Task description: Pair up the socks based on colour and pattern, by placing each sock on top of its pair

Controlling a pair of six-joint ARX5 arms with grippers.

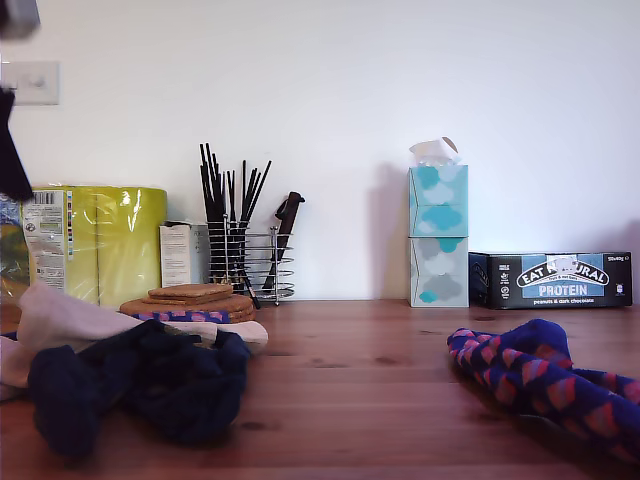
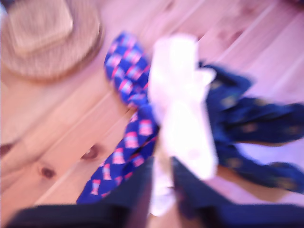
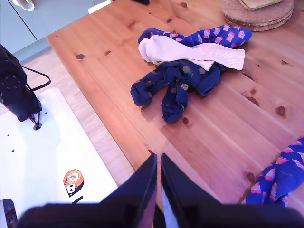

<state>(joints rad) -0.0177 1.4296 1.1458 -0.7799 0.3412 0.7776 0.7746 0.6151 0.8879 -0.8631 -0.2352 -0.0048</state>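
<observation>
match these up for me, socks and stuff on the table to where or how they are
1 lone diamond-check sock
2 navy spotted socks
3 tissue boxes
4 cork coasters

a stacked one on the other
b front, exterior view's right
c heaped, exterior view's left
d brown and round

Pairs: 1-b, 2-c, 3-a, 4-d

pale sock point(image 3: 190, 51) over navy socks point(image 3: 178, 85) | checked sock point(image 1: 540, 385) apart
</observation>
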